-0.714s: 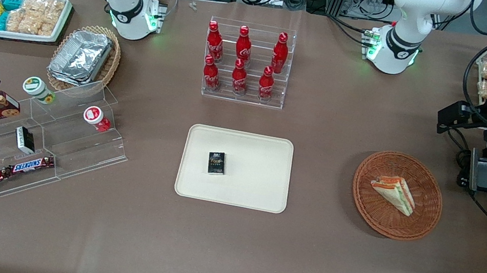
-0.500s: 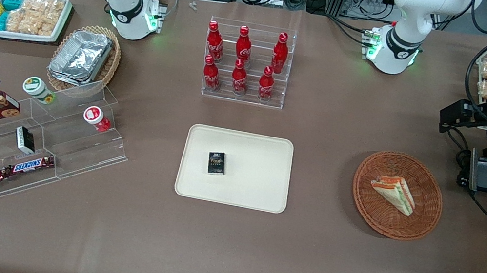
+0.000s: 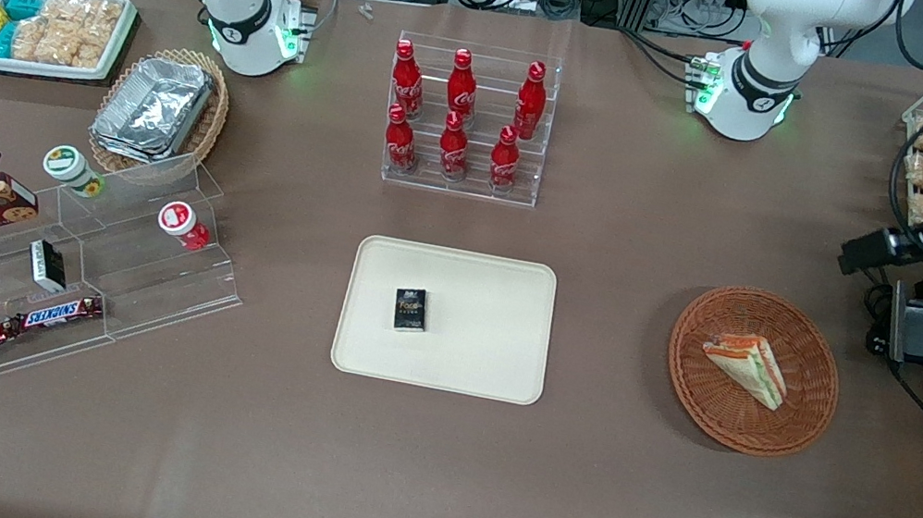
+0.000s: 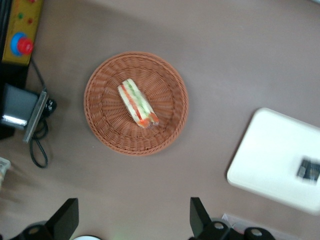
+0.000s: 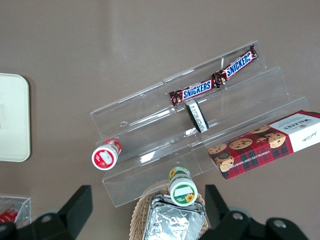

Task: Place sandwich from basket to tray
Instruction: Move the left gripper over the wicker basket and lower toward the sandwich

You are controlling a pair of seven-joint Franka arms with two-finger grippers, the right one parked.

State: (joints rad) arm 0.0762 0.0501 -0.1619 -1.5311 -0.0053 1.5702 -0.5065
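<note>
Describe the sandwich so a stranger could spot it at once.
Find the flat cream rectangular tray at the table's middle, then the round reddish-brown wicker basket toward the working arm's end. The triangular pale-bread sandwich, striped orange, red and green, lies alone inside; the open gripper hovers high above.

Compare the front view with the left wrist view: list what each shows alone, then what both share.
Front view only: the cola bottles, the acrylic stand with Snickers bars, and the foil containers.

Left wrist view only: nothing of note.

Both: the gripper, fingers open, high above the table; the sandwich in the basket, the tray holding a small dark box.
</note>
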